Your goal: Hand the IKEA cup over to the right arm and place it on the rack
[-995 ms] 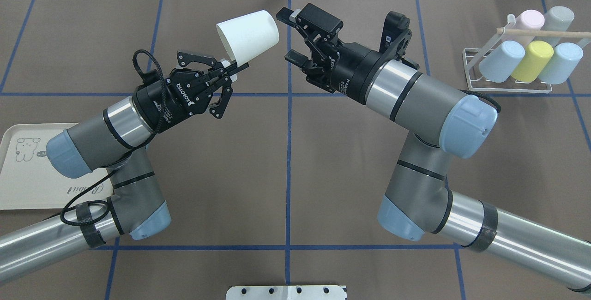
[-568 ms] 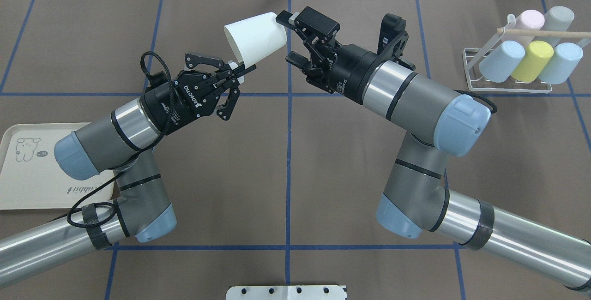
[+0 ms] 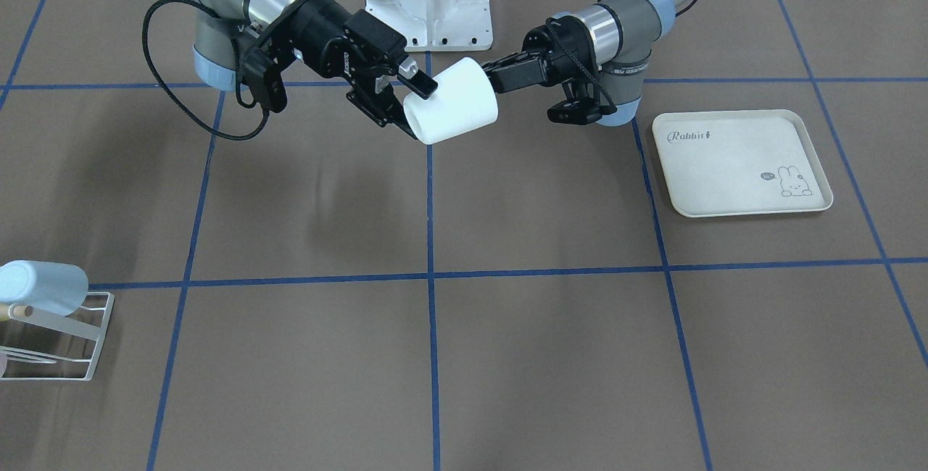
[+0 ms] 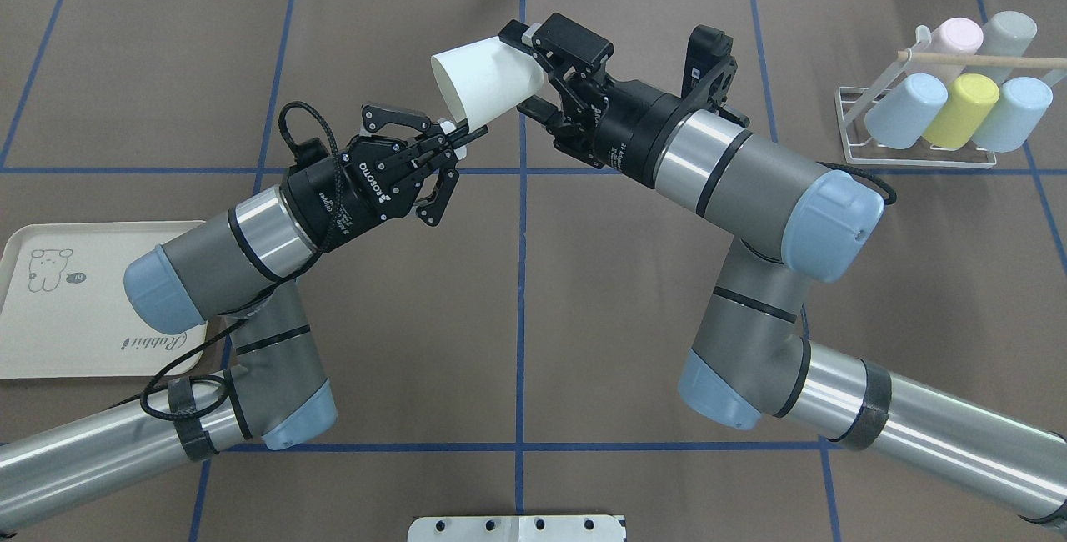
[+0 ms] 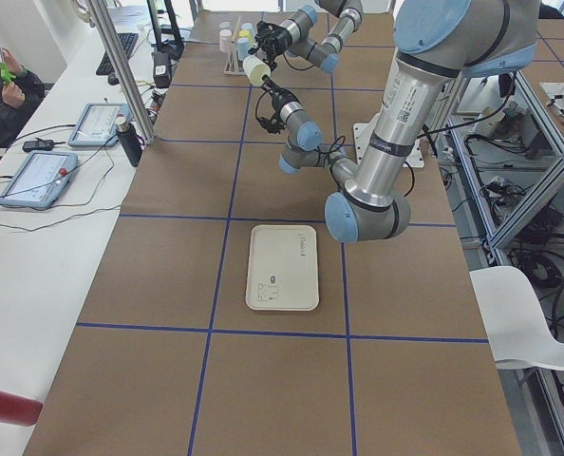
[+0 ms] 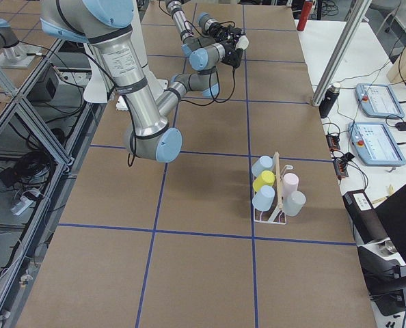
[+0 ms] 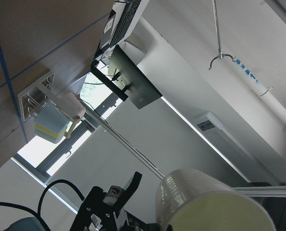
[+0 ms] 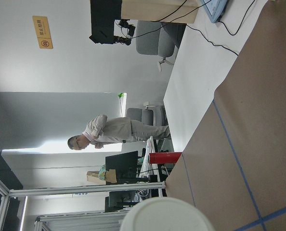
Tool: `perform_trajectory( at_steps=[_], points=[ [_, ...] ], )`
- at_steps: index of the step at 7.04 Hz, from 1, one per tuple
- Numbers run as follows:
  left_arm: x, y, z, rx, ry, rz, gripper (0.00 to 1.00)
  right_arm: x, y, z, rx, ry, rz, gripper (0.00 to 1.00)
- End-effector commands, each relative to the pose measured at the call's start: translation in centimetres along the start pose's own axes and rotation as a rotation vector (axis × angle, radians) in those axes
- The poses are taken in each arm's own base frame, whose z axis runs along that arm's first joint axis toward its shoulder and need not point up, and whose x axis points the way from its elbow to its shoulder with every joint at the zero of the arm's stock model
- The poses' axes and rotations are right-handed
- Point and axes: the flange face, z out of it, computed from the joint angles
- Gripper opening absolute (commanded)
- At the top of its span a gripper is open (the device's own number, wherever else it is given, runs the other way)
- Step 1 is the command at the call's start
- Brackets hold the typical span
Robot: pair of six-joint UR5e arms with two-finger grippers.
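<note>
White cup (image 4: 483, 79), in the air over mid-desk (image 4: 417, 292). We see the left gripper (image 4: 458, 127), marked "ROBOTIQ", pinching its rim, while the right gripper (image 4: 518, 68) stands spread open around its base. The rack (image 4: 917, 160) is well apart, and the tray (image 3: 725, 167) reads "Rabbit".

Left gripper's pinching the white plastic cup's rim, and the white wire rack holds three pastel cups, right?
Not three: the overhead view shows the white wire rack holding five pastel cups. The left gripper does pinch the white plastic cup by its rim.
</note>
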Motion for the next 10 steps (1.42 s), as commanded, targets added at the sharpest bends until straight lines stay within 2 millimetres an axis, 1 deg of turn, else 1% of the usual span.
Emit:
perform_trajectory(
  at_steps=[1,3,5,10],
  points=[
    [-0.87,0.53,0.46,0.005,0.002,-0.01,0.0,0.0,0.0,0.0,0.0,0.0,0.0,1.0],
    [-0.91,0.68,0.53,0.002,0.003,-0.014,0.0,-0.04,-0.08,0.0,0.001,-0.001,0.001,0.99],
    [-1.45,0.79,0.5,0.002,-0.003,-0.02,0.0,0.0,-0.02,0.0,0.001,-0.001,0.002,0.99],
    [-1.12,1.15,0.97,0.002,0.021,-0.022,0.0,0.39,-0.06,0.15,0.003,0.007,-0.001,0.97]
  ],
)
